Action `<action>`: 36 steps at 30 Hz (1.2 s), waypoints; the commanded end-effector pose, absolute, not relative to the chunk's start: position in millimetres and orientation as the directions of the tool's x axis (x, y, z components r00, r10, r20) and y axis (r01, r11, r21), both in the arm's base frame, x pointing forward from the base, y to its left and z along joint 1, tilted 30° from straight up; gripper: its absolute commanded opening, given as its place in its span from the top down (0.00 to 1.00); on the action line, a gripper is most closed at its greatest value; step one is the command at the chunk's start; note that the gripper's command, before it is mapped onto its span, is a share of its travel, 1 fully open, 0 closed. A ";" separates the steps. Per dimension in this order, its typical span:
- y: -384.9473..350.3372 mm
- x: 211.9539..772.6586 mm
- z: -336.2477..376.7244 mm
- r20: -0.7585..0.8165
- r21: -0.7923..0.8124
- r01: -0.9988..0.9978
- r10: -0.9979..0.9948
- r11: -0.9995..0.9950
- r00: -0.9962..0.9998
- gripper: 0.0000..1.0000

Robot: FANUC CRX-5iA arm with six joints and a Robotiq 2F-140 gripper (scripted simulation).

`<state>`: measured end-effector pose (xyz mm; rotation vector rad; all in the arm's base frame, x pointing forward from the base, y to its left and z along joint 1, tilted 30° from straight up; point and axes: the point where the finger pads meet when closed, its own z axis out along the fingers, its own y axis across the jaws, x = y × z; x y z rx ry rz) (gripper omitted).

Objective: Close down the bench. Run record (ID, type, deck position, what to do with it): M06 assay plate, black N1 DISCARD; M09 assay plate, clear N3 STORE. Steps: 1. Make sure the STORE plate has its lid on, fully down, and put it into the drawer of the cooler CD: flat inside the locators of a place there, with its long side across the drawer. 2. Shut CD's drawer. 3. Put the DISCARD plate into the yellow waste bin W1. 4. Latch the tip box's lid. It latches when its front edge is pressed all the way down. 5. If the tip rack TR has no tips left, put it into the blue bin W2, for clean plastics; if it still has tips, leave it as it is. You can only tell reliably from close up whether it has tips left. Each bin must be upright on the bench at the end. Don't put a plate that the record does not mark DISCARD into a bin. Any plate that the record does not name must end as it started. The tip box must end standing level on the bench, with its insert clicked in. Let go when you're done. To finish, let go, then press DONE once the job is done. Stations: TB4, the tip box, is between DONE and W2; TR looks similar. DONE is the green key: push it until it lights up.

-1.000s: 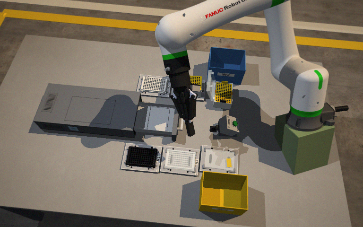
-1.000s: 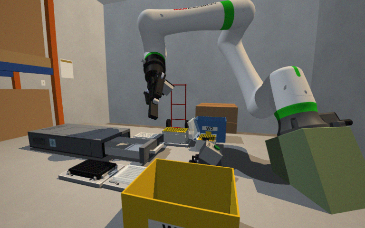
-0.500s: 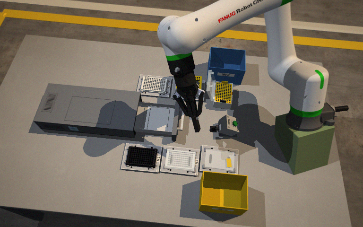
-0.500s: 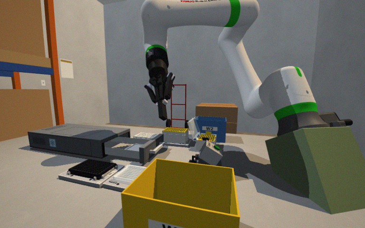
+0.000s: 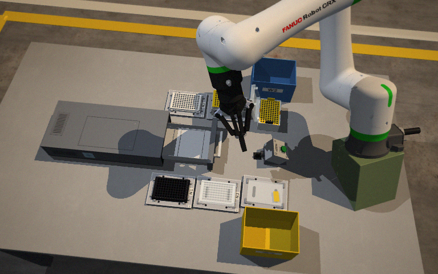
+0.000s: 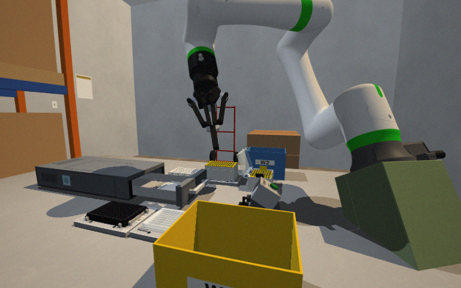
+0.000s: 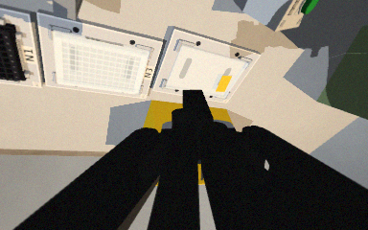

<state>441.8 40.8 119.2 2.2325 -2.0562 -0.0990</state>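
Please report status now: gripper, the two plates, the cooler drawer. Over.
Gripper shut, empty, high above bench. Black plate on N1, clear plate on N3, lid apart beside it. Cooler drawer open, no plate inside. Nothing blocking the plates.

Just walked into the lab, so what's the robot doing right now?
The arm's end effector hangs shut and empty above the bench, holding nothing. The cooler's drawer stands open. The black plate and the clear plate both sit at their deck positions, a lid lies beside them, and the yellow bin has no plate in it.
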 end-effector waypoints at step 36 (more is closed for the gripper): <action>-0.7 433.3 183.5 0.209 0.366 -0.425 -0.372 -0.828 0.904 0.90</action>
